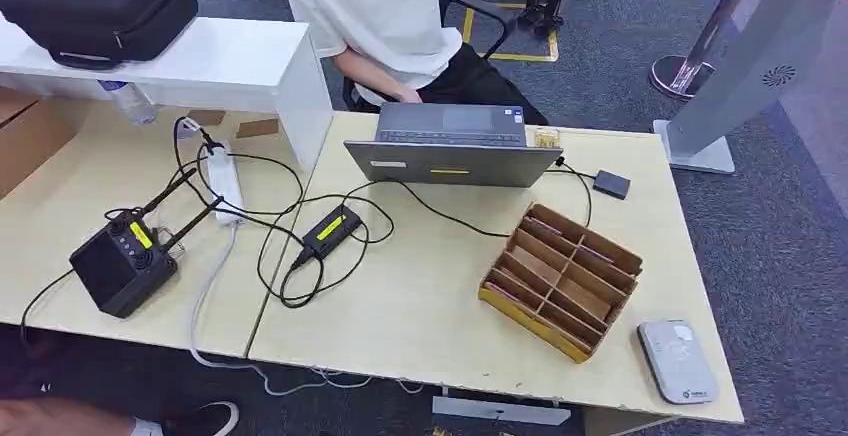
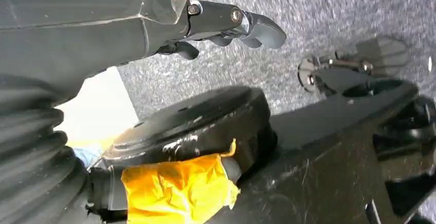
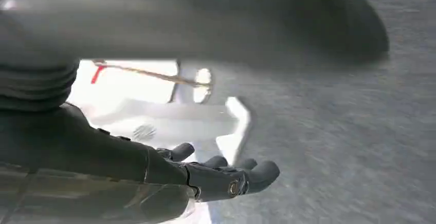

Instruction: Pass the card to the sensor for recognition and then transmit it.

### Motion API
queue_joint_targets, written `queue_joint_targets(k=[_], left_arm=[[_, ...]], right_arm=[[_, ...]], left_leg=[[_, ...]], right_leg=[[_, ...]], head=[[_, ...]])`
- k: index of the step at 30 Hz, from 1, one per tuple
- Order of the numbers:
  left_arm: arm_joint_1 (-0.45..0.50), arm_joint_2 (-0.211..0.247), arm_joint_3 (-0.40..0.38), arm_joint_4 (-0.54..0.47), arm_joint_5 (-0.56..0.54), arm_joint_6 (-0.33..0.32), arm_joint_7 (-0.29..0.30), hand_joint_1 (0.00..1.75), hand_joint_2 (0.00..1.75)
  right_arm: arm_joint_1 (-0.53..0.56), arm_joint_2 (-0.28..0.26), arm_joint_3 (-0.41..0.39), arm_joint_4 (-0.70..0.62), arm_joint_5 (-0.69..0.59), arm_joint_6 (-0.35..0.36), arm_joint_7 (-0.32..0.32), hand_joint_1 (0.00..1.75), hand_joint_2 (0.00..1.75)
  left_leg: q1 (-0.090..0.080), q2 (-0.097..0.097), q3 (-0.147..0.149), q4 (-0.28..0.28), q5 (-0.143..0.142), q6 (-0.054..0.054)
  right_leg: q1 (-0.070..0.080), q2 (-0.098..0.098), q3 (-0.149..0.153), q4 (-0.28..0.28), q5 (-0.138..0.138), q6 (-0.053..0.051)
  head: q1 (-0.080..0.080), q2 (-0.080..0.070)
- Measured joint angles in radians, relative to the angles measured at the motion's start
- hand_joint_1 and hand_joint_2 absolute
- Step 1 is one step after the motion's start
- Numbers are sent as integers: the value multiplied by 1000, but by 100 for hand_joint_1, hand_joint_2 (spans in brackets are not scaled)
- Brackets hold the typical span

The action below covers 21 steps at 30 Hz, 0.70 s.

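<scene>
Holding nothing in the left hand (image 2: pixel 234 21), fingers loosely bent and apart, hanging over grey carpet (image 2: pixel 329 8). Holding nothing in the right hand (image 3: pixel 221 175) either, fingers slack and a little spread, hanging above the same carpet near the foot of a white stand (image 3: pixel 231 126).

Looking down from the head at a pale wooden table (image 1: pixel 420 296). Sitting near its right front: a brown divided box (image 1: pixel 560 278), turned at an angle, with thin purple edges showing in some slots, likely the card (image 1: pixel 598 253), though too small for telling surely. Lying just beside the box, at the table's near right corner: a flat grey-white sensor (image 1: pixel 677 360).

Standing farther back: an open laptop (image 1: pixel 450 146), with a person in a white shirt (image 1: pixel 380 6) sitting behind it. Trailing leftward: black cables, a black adapter (image 1: pixel 332 228) with a yellow label, a white power strip (image 1: pixel 225 181), and a black box with antennas (image 1: pixel 125 261). Resting on a white shelf at far left: a black case (image 1: pixel 100 1).
</scene>
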<state>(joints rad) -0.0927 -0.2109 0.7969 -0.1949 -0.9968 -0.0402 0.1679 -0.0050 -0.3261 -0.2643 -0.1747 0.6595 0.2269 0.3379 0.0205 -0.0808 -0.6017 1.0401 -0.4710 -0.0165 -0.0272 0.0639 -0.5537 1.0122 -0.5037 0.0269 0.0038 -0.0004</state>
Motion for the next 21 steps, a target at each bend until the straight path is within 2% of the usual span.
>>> queue_joint_targets(k=[1,2,3,5,8,11,15,18,21], left_arm=[[0,-2,0,0,-1,19,-2,0,175],[1,-4,0,0,-1,35,-4,0,0],[1,-7,2,0,-1,59,-4,0,175],[3,-10,9,0,10,94,-3,0,175],[3,-13,28,0,26,102,1,0,175],[1,-13,35,0,24,117,28,0,175],[-4,-13,40,0,9,123,75,0,175],[-5,-13,41,0,6,127,83,0,175],[-7,-13,41,0,0,152,85,0,175]], right_arm=[[-7,35,-5,0,8,-41,11,0,175],[-12,71,-9,0,10,-67,19,0,175],[-17,107,-17,0,7,-91,22,0,175],[-23,163,-32,-1,5,-128,18,0,175],[-26,225,-45,-1,14,-154,-7,0,175],[-27,272,-45,-1,27,-157,-24,0,175],[-27,350,-45,-1,48,-178,-16,0,175],[-25,380,-45,-1,49,-190,-15,0,175],[-24,401,-48,-1,40,-232,-48,0,175]], left_leg=[[0,0,1,0,0,0],[0,0,1,0,0,0],[0,0,1,0,0,0],[0,0,1,0,1,-1],[0,0,0,0,1,-1],[0,0,0,0,-1,-3],[0,0,1,0,-1,-3],[0,0,1,0,-1,-3],[0,0,1,0,-1,-3]], right_leg=[[0,0,0,0,0,0],[0,0,0,0,-1,-1],[0,-1,1,0,-1,-1],[0,0,1,0,-1,-1],[0,0,1,0,-1,-1],[0,0,1,0,-1,-1],[0,0,1,0,-1,-2],[0,0,1,0,-1,-2],[0,0,1,0,-1,-2]], head=[[-2,0],[0,0],[0,0],[0,0],[0,0],[-1,0],[0,0],[-1,0],[0,0]])
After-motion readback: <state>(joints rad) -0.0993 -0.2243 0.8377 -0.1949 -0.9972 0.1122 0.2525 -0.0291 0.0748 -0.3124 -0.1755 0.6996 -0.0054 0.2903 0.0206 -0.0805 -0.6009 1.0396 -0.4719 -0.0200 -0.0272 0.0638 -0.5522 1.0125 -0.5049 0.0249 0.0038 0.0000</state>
